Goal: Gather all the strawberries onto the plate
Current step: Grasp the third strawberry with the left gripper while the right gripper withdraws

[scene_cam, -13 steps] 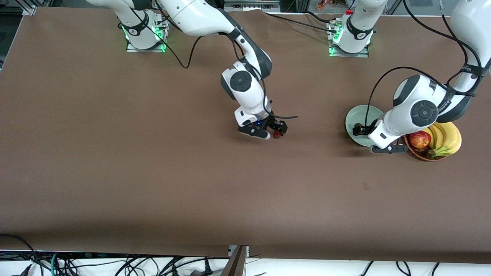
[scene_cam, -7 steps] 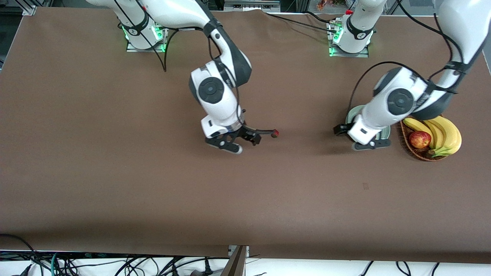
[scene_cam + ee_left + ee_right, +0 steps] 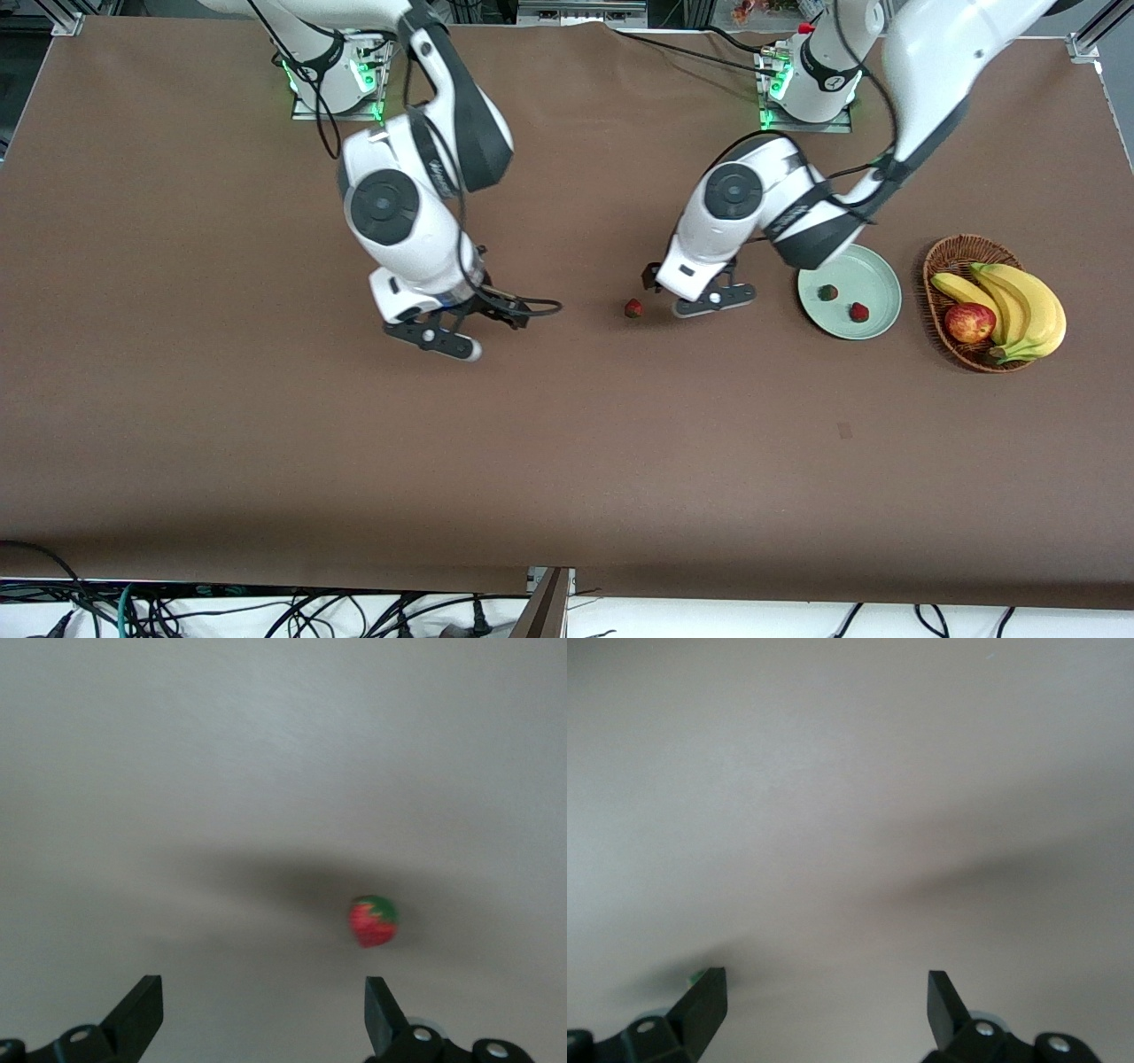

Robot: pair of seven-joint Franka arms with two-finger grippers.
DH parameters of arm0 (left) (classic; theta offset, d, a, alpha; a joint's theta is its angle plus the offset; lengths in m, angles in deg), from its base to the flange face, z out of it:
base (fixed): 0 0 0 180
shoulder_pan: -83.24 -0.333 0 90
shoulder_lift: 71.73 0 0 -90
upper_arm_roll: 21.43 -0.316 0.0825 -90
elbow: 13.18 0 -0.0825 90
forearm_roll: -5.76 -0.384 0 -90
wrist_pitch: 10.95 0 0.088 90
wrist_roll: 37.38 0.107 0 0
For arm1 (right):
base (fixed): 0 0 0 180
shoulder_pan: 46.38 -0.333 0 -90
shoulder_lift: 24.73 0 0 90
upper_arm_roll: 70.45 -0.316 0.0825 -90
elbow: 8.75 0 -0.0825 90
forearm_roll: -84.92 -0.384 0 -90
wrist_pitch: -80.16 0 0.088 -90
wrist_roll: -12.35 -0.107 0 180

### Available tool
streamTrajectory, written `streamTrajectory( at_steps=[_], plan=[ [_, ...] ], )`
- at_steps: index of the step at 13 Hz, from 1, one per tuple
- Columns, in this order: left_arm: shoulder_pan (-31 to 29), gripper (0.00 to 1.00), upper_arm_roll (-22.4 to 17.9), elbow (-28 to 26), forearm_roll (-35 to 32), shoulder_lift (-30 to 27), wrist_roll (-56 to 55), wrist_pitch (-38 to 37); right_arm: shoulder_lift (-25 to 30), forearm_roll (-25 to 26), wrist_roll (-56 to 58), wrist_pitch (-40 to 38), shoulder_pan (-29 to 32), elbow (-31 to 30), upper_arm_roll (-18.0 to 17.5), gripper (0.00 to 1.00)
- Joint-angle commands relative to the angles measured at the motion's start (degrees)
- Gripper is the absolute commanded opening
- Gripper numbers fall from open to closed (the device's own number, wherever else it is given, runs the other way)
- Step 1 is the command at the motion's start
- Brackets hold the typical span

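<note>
One strawberry [image 3: 633,308] lies alone on the brown table near its middle. Two more strawberries [image 3: 827,291] [image 3: 858,311] lie in the pale green plate [image 3: 877,275] toward the left arm's end. My left gripper [image 3: 687,292] is open and empty, low over the table between the lone strawberry and the plate. In the left wrist view the lone strawberry [image 3: 373,920] lies just ahead of one fingertip of the left gripper [image 3: 261,1012]. My right gripper [image 3: 474,328] is open and empty over bare table toward the right arm's end, as the right wrist view [image 3: 824,1003] shows.
A brown wicker basket [image 3: 952,252] with bananas [image 3: 1028,306] and a red apple [image 3: 969,322] stands beside the plate at the left arm's end. A black cable [image 3: 532,307] trails from the right gripper.
The right gripper left the strawberry on the table and drew back toward its own end. The left gripper moved from over the plate to beside that strawberry, uncovering the plate.
</note>
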Motion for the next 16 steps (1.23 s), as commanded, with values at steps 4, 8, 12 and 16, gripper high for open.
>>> streamTrajectory(
  at_steps=[4,8,12,16],
  plan=[
    [17.4,1.00,-14.4,8.3,0.0,5.9,-3.8,5.1,15.0,8.4,4.9,-6.5,-0.3,-10.4,1.5,1.00],
    [17.9,1.00,-14.9,10.0,-0.2,8.8,-2.9,7.1,21.8,13.5,9.7,-10.4,11.7,-12.9,-8.0,1.00],
    [18.2,1.00,-15.5,10.0,-0.2,9.2,-2.9,7.2,26.9,18.6,14.3,-12.3,32.4,-15.4,-26.6,1.00],
    [18.2,0.58,-15.8,10.0,-0.1,9.4,-2.9,7.1,29.9,18.8,22.3,-13.9,44.9,-16.1,-35.5,1.00]
  ],
)
